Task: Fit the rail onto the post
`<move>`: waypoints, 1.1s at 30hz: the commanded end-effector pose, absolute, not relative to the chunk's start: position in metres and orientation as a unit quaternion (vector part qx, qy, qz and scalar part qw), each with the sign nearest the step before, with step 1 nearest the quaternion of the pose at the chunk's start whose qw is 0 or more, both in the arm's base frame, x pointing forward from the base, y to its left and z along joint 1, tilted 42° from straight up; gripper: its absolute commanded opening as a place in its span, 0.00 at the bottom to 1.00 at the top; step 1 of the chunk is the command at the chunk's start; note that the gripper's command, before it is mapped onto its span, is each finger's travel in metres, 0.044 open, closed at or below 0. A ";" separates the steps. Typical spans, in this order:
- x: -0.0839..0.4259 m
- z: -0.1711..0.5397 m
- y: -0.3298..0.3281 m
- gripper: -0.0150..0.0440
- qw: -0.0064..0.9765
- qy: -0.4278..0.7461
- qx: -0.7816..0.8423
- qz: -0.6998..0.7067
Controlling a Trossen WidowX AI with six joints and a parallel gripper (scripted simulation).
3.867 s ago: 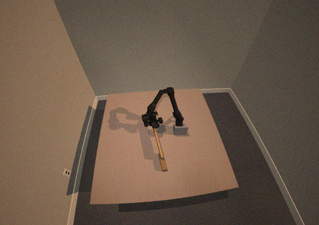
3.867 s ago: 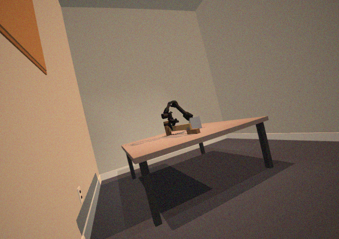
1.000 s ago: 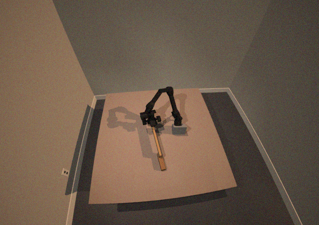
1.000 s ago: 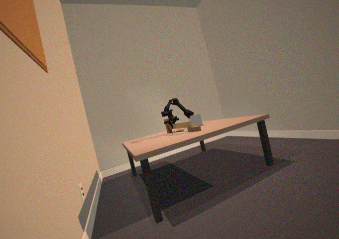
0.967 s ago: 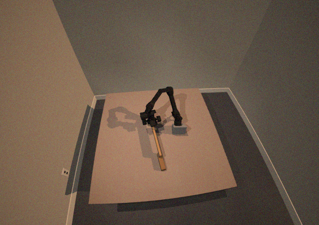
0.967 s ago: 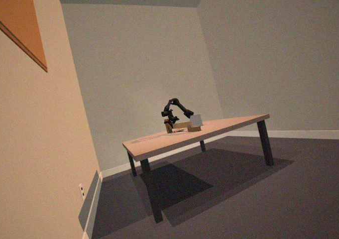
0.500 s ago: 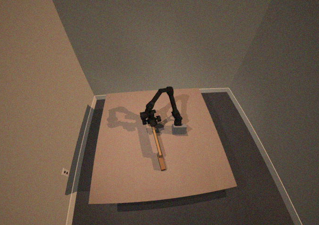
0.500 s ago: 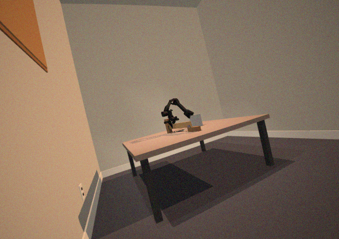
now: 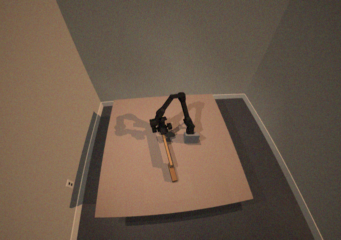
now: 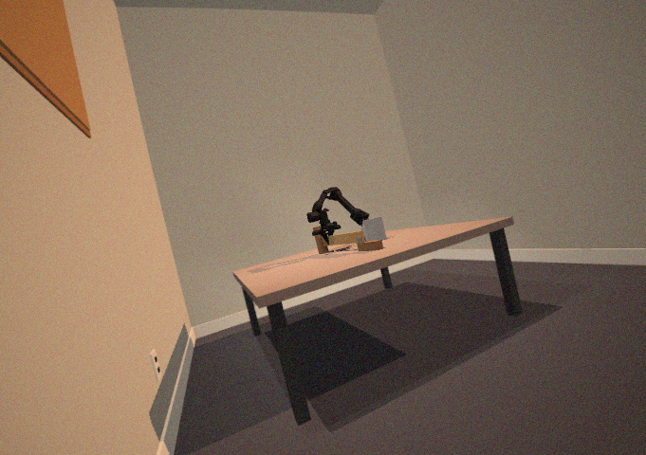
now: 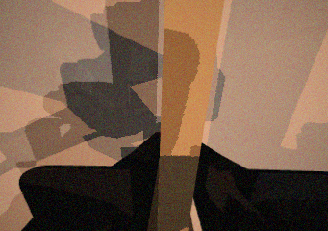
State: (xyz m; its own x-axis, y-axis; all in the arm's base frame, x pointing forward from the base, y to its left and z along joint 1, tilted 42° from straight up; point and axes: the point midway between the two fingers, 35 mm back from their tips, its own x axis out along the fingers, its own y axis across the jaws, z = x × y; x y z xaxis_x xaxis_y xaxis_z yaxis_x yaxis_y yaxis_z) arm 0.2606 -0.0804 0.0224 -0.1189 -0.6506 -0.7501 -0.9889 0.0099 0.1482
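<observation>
The long wooden rail (image 9: pixel 167 152) (image 10: pixel 345 237) (image 11: pixel 190 72) runs from my gripper to the low footboard block (image 9: pixel 173 174) (image 10: pixel 370 245), where its far end rests. My gripper (image 9: pixel 162 133) (image 10: pixel 325 231) (image 11: pixel 170 137) is shut on the rail close to its near end, one dark finger on each side in the wrist view. That end is held up off the table. The short wooden post (image 10: pixel 321 245) stands right at the near end, below my gripper. In the top view my gripper hides the post. The pegs and holes are too small or hidden to see.
The arm's grey base block (image 9: pixel 191 138) (image 10: pixel 374 228) stands beside the rail's near end, to the right in the top view. The table (image 9: pixel 205 183) (image 10: pixel 441 236) spreads wide on all sides, with a wall close on the left.
</observation>
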 end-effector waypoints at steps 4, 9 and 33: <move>0.264 0.027 -0.083 0.25 0.247 0.664 -0.620 0.337; 0.264 0.028 -0.084 0.25 0.247 0.664 -0.620 0.337; 0.262 0.025 -0.067 1.00 0.248 0.665 -0.617 0.340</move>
